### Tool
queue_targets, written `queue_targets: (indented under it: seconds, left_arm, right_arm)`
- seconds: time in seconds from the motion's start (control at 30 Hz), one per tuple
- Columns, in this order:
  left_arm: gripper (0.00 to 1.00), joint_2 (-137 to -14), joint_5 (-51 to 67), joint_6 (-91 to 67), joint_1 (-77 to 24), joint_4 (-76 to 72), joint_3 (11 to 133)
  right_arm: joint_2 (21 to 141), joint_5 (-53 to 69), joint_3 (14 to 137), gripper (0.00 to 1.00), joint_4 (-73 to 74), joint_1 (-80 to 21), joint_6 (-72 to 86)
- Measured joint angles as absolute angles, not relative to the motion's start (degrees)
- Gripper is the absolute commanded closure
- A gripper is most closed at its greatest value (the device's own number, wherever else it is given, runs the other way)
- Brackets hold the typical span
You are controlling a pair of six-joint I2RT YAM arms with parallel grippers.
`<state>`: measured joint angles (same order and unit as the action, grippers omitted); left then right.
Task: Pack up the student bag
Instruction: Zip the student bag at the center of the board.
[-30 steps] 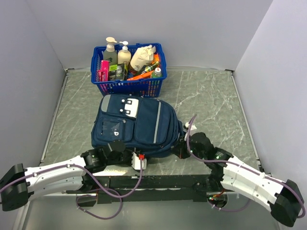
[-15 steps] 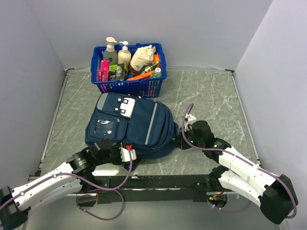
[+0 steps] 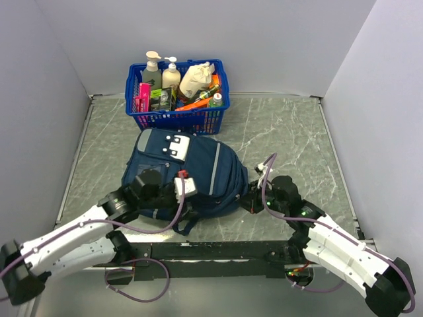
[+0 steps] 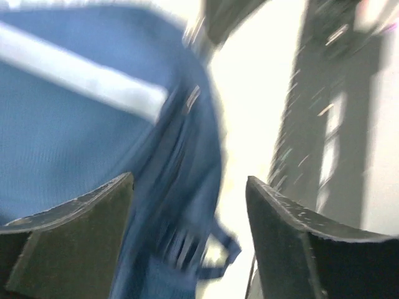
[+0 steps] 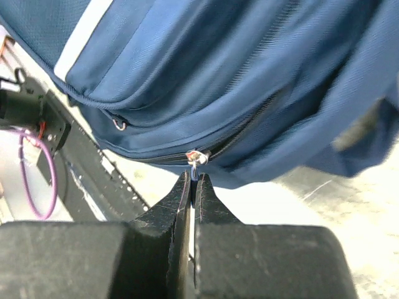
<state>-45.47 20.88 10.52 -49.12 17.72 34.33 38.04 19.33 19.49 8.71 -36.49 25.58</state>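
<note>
In the middle of the top view, a little left of centre, the student bag lies flat on the marbled table. Its front pockets, white patches and pale stripe face up, and its top end points toward the right edge of the frame.

The left gripper sits over the bag's lower left part. In the left wrist view its two dark fingers stand wide apart. Blurred navy fabric and the pale stripe show beyond them, and nothing is caught between them.

The right gripper is at the bag's lower right edge. In the right wrist view its jaws are pressed together on the small metal zipper pull of a zip along the bag's side. Navy fabric fills the upper part of that frame.

Just above the bag in the top view stands a blue mesh basket holding pump bottles and other goods.
</note>
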Motion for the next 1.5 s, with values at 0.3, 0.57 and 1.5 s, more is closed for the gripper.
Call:
queue_targets:
  seconds: [0.3,0.57,1.5]
  left_arm:
    - [0.17,-57.1,17.7,12.3,-66.5,1.8,45.1]
    - [0.17,-68.1,12.8,18.6,-69.3,-3.8,44.9]
    - [0.99,-77.2,5.1,15.3,-68.9,-12.2,38.6]
  right_arm:
    - [35.6,20.4,19.0,1.0,11.2,-40.9,27.2]
    - [34.7,20.0,19.0,1.0,12.1,-41.0,27.2]
    - [32.3,22.5,18.4,1.0,11.7,-41.0,28.7]
